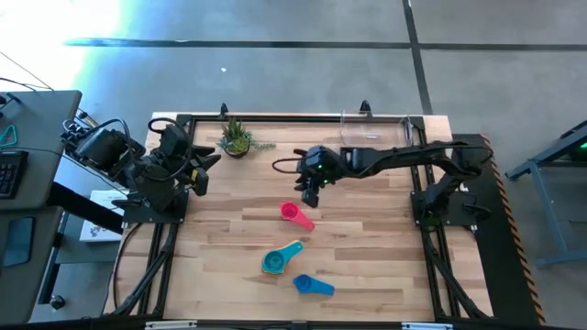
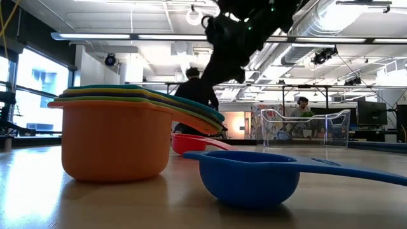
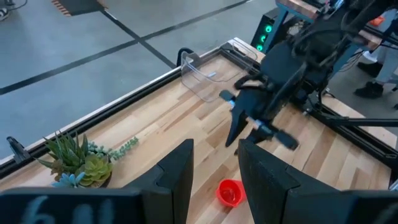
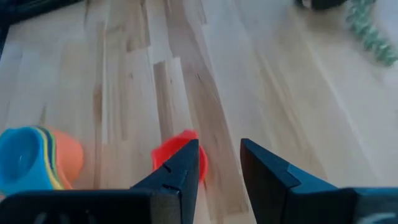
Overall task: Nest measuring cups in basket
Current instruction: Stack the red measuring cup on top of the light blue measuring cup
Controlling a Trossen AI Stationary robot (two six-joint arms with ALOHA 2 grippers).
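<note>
1. Wooden table (image 1: 367, 266) holds three cup groups, all outside the clear basket (image 1: 374, 129), which sits at the far edge on the right arm's side.
2. Pink measuring cup (image 1: 292, 214) lies near table centre, handle pointing toward the right arm's side and the near edge. In both wrist views it reads red.
3. Nested stack of cups (image 1: 275, 261), teal on top and orange outermost in the low view, sits nearer the front edge, well apart from the pink cup.
4. Blue measuring cup (image 1: 305, 284) lies just beside the stack, on its front side, upright and alone.
5. Right gripper (image 1: 309, 195) hangs above the table just beside the pink cup, on its far side; fingers (image 4: 180, 168) apart with a clear gap, empty, not touching the cup.
6. Left gripper (image 3: 214, 171) is at its own side of the table beside the potted succulent (image 1: 236, 138); fingers apart, nothing between them.
7. Low view: people at desks in the room behind.
</note>
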